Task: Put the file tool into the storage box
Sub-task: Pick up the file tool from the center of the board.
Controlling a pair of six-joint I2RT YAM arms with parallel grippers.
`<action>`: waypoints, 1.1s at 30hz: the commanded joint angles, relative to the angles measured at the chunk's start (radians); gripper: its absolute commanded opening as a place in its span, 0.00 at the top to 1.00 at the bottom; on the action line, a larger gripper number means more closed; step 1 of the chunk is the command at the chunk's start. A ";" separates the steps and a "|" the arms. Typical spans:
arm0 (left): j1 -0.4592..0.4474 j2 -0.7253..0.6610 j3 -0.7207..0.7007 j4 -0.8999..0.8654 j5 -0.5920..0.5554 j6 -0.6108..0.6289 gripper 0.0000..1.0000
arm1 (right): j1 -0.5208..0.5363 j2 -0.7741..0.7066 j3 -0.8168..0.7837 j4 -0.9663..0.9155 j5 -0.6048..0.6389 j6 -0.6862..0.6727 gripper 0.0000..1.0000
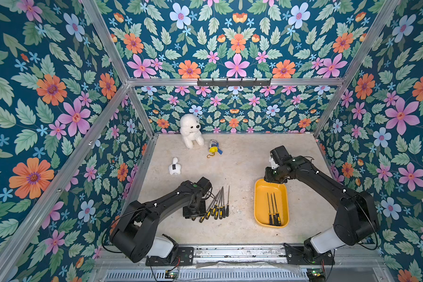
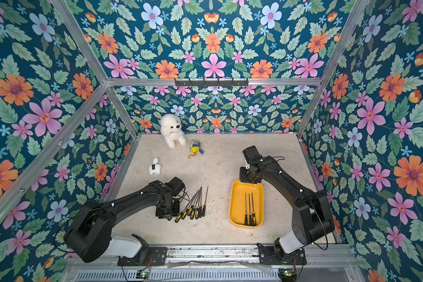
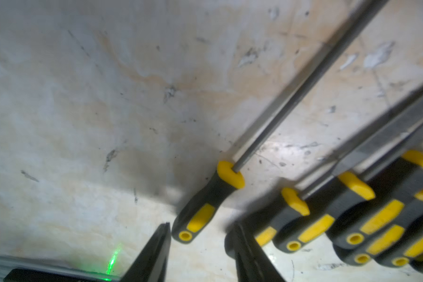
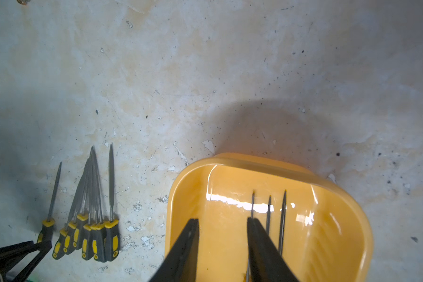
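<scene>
Left wrist view, listed from the grip outward.

- Left pincer (image 3: 202,224): fingers apart, set astride the butt of one file tool (image 3: 206,207). A gap shows between the handle and one finger. I cannot tell whether the other finger touches it.
- File tool: black-and-yellow handle and grey shaft, lying flat on the worktop (image 3: 83,122).
- Further files (image 3: 352,210): a bunch just beside it, handles side by side, shafts overlapping.
- Right pincer (image 4: 223,219): fingers apart with nothing between them, above the far end of the storage box (image 4: 230,158).
- Storage box: yellow-orange, on the worktop on the right arm's side, well apart from the loose files.
- Three files (image 1: 274,214): lying lengthwise in the box, side by side.
- Back of the worktop: white plush dog (image 1: 190,131), small white toy (image 1: 174,167), yellow-and-blue trinket (image 1: 213,146).
</scene>
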 commanded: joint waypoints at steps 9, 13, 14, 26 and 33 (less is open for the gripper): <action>-0.001 0.059 0.013 0.084 0.032 0.053 0.79 | 0.000 0.001 -0.015 0.018 -0.028 0.025 0.62; -0.001 0.046 0.065 0.074 0.058 0.103 0.86 | 0.001 -0.002 -0.014 0.034 -0.051 0.032 0.62; -0.001 0.042 0.081 0.070 0.067 0.118 0.87 | 0.000 -0.001 -0.011 0.039 -0.060 0.035 0.62; -0.049 -0.015 0.271 0.251 0.479 0.181 0.93 | -0.022 -0.020 -0.036 0.382 -0.441 0.230 0.57; -0.124 0.055 0.300 0.287 0.473 0.165 0.96 | 0.040 0.048 -0.038 0.516 -0.495 0.316 0.57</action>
